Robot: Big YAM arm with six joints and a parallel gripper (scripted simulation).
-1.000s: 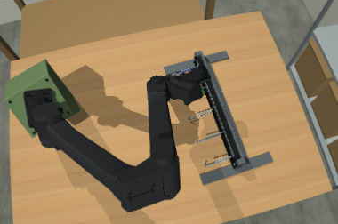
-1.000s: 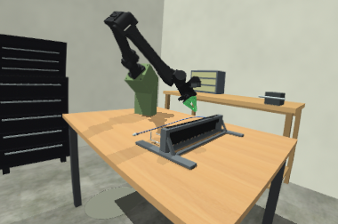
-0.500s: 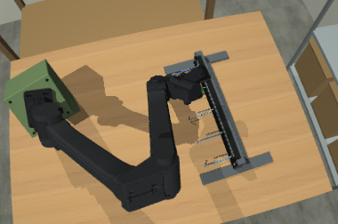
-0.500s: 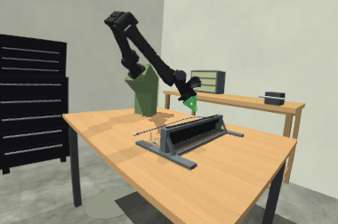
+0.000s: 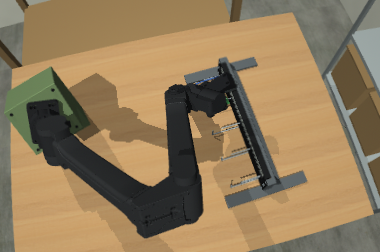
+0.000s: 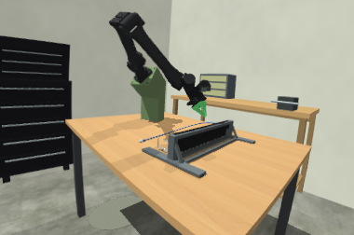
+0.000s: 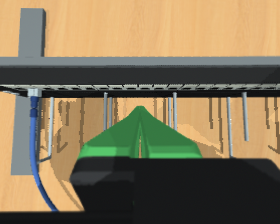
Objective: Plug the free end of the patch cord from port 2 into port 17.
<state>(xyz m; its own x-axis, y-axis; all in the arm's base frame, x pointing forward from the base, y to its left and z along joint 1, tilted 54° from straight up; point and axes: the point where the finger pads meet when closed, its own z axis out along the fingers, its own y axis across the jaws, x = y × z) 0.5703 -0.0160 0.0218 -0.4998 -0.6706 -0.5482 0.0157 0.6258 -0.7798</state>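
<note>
The rack (image 5: 292, 180) (image 6: 190, 170) (image 7: 142, 61) stands upright on its feet, its jack side towards the arm. The blue patch cord (image 5: 206, 80) (image 6: 173, 132) (image 7: 33, 145) has one plug (image 7: 35, 92) in a jack near the panel's left end. The cord curves away from the panel; its pale free end (image 6: 141, 141) shows in the exterior view, near the rack's near end. The arm hides most of the cord in the top view. My gripper (image 5: 228, 101) (image 6: 205, 116) (image 7: 140, 111) is shut and empty, above the panel's jack side, apart from the cord. Port numbers are unreadable.
Several thin metal bars (image 5: 235, 156) (image 7: 230, 125) stick out from the panel's jack side towards the arm. The rack's feet reach out across the wooden table (image 5: 310, 116) (image 6: 251, 178) at both ends. The arm's green base (image 5: 30, 96) (image 6: 152, 103) stands on the table's opposite side.
</note>
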